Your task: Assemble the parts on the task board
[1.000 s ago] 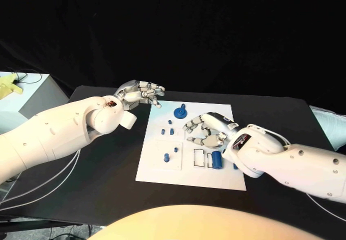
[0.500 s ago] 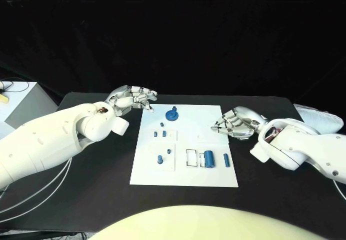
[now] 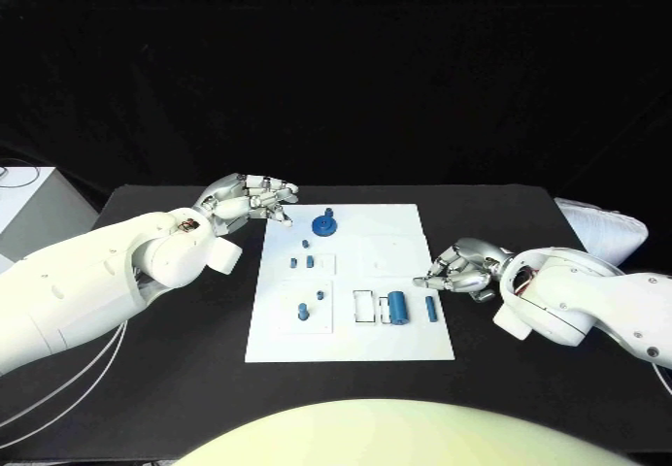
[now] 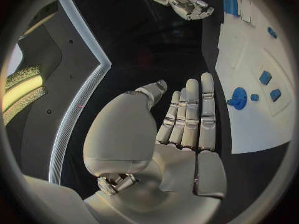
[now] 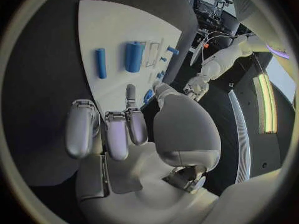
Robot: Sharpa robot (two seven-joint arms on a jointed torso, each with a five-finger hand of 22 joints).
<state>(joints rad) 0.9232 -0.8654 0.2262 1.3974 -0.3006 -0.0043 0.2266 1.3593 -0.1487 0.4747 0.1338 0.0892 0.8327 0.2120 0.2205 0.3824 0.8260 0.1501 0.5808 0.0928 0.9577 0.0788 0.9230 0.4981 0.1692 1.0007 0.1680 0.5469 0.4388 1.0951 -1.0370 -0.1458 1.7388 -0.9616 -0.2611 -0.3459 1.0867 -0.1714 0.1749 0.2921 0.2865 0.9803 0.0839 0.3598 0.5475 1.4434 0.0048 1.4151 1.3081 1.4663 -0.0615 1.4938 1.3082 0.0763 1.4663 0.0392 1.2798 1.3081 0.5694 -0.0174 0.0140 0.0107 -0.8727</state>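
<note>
Head view showed your right hand (image 3: 459,269) had withdrawn from over the white rectangular task board (image 3: 351,340) to its right edge, fingers curled around nothing. Your left hand (image 3: 252,199), fingers together and empty, hovered at the far-left corner. The small blue parts (image 3: 398,308) lay unheld, so nothing was being assembled.

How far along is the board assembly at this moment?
Looks unfinished: a blue gear and several small blue parts sit on the task board. In hand: nothing; the left hand and right hand are beside the board, holding nothing. Possibly left: a blue cylinder and a thin rod lie flat.
</note>
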